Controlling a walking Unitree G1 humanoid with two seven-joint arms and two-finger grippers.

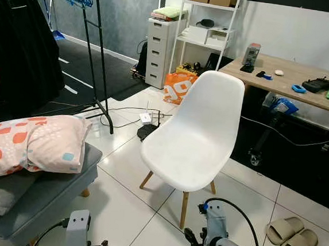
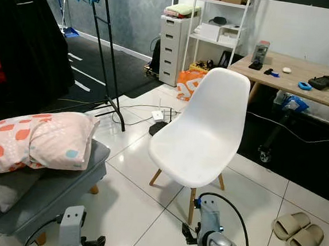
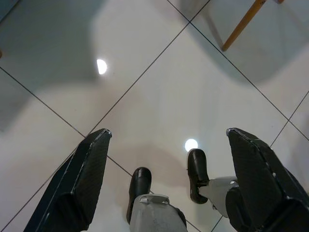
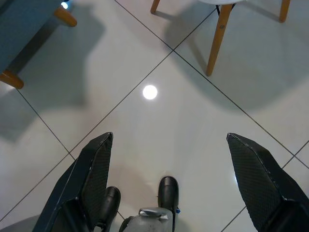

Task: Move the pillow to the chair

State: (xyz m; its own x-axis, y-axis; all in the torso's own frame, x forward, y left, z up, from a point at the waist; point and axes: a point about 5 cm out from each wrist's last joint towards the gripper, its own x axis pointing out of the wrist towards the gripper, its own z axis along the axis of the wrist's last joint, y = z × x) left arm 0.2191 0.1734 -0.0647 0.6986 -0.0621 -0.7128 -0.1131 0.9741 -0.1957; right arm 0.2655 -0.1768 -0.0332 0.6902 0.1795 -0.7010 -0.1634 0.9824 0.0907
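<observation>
A pink pillow (image 1: 30,143) with orange and blue dots lies on a grey cushioned stool (image 1: 60,191) at the left. A white shell chair (image 1: 195,137) with wooden legs stands in the middle, its seat bare. Both arms hang low at the bottom edge. My left gripper (image 3: 166,140) is open over the white floor tiles, holding nothing. My right gripper (image 4: 169,142) is open too, above the tiles near the chair's wooden leg (image 4: 217,41).
A black clothes rack (image 1: 101,54) with dark garments stands at the back left. Cables and a power strip (image 1: 147,120) lie on the floor behind the chair. A wooden desk (image 1: 295,80) is at the right, with slippers (image 1: 293,238) on the floor below.
</observation>
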